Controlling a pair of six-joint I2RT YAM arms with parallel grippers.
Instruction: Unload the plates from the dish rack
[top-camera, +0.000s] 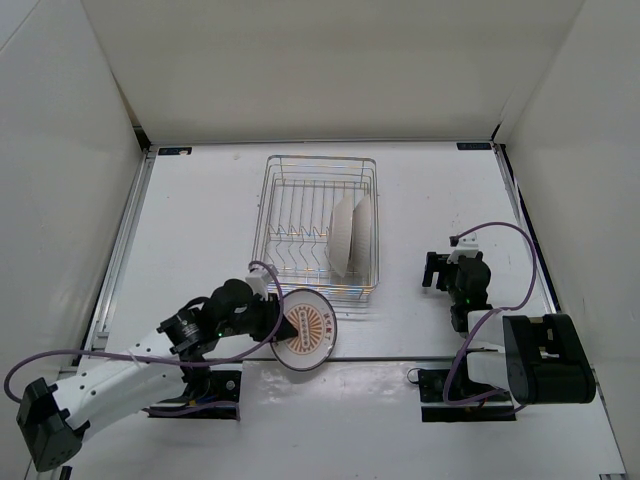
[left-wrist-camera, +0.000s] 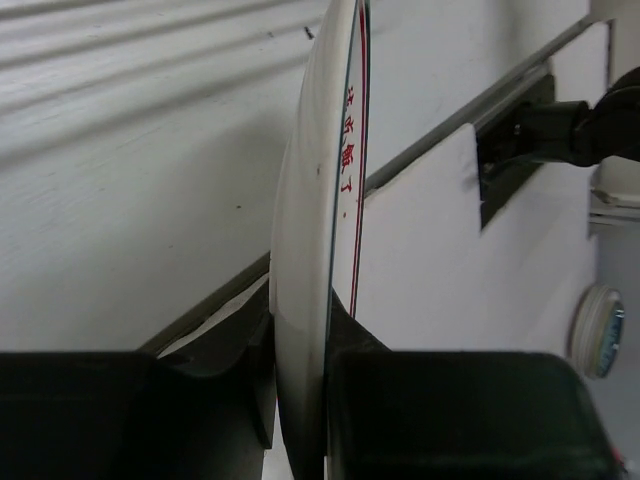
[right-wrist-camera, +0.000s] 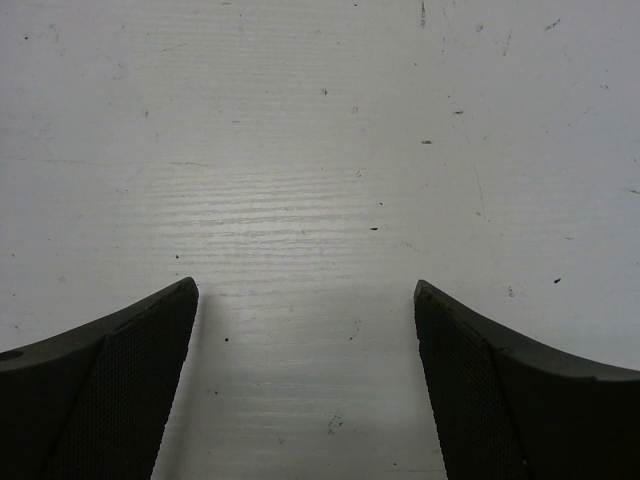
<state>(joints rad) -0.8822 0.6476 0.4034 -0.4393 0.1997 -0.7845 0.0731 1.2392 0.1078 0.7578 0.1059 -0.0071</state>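
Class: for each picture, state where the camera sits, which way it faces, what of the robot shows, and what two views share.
Top external: above, behind the arms, looking down on white table, silver wire dish rack, both arms.
Left wrist: on left arm, looking along left gripper, shut on round orange-striped ceramic plate.
Right wrist: on right arm, facing down at table; right gripper open.
Shared: first two show that plate.

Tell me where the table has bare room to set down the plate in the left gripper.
Widest bare patch: white table between the silver wire dish rack and the left wall. Narrower strip: between rack and open right gripper. Crowded: the rack's near edge, where the left gripper holds the orange-striped round plate.
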